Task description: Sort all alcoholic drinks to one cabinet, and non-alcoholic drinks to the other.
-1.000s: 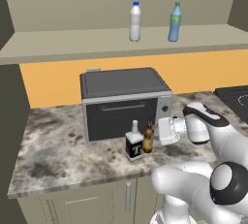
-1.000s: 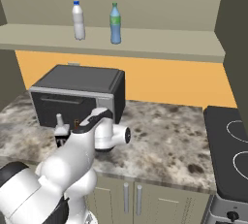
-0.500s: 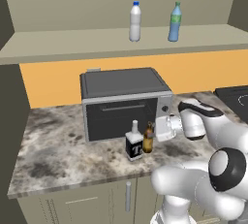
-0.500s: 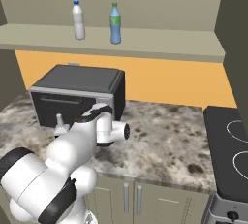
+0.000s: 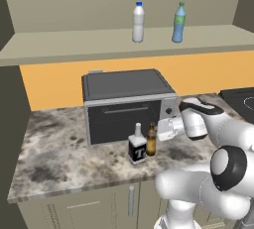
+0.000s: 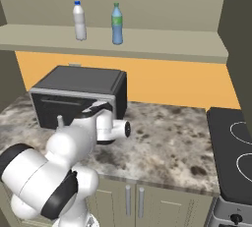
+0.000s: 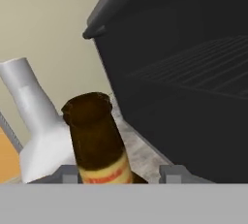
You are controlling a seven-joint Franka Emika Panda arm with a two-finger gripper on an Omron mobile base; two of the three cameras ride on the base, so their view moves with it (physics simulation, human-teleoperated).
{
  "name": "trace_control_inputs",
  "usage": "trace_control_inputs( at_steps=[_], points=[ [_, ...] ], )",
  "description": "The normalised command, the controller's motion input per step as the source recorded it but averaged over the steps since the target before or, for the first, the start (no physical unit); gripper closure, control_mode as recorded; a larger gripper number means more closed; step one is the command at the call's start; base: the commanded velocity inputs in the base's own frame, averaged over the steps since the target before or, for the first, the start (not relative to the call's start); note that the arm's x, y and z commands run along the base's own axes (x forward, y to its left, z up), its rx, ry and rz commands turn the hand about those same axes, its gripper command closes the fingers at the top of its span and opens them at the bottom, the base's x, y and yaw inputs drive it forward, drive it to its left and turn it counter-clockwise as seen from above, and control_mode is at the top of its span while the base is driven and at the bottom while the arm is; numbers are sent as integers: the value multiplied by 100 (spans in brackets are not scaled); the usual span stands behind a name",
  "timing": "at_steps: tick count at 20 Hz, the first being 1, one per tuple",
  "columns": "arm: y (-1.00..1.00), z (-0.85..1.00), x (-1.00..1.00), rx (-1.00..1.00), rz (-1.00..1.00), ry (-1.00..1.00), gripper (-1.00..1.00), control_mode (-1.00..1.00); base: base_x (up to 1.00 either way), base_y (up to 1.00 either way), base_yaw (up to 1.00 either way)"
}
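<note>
Two alcoholic drinks stand on the counter in front of the oven: a square bottle with a black "T" label (image 5: 137, 147) and a slim brown beer bottle (image 5: 151, 141) just right of it. My gripper (image 5: 158, 132) reaches in from the right at the beer bottle's height. In the hand view the beer bottle (image 7: 95, 143) rises between the two fingertips, and my gripper (image 7: 118, 172) is open, with a gap left on the bottle's right side. The T bottle's pale neck (image 7: 26, 103) shows behind it. Two non-alcoholic drinks stand on the upper shelf: a white blue-capped bottle (image 5: 138, 22) and a blue green-topped bottle (image 5: 179, 22).
A dark toaster oven (image 5: 124, 101) stands close behind the two bottles, its front (image 7: 193, 72) near my hand. The marble counter (image 5: 54, 158) has room to the left. A black stove top (image 6: 231, 147) lies at the right. Cabinet doors (image 5: 99, 205) sit below the counter.
The hand has slid left up to the brown beer bottle, and its fingers have drawn in from wide open to either side of the bottle.
</note>
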Motion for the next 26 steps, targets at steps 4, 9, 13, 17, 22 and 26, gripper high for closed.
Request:
trace_control_inputs(
  at_steps=[4, 9, 13, 17, 22, 26],
  points=[
    [1, -1, 0, 0, 0, 3, 100, -100, 0, 0, 0],
    [0, 8, -17, 0, -1, -1, 100, -100, 0, 0, 0],
    [-5, 59, -63, 0, -5, -7, 100, -100, 0, 0, 0],
    [-9, 98, -65, 0, -8, -7, 100, -100, 0, 0, 0],
    [-3, 100, -58, 0, -11, -3, 100, -100, 0, 0, 0],
    [-8, 95, -68, -3, -19, 0, 100, -100, 0, 0, 0]
  ],
)
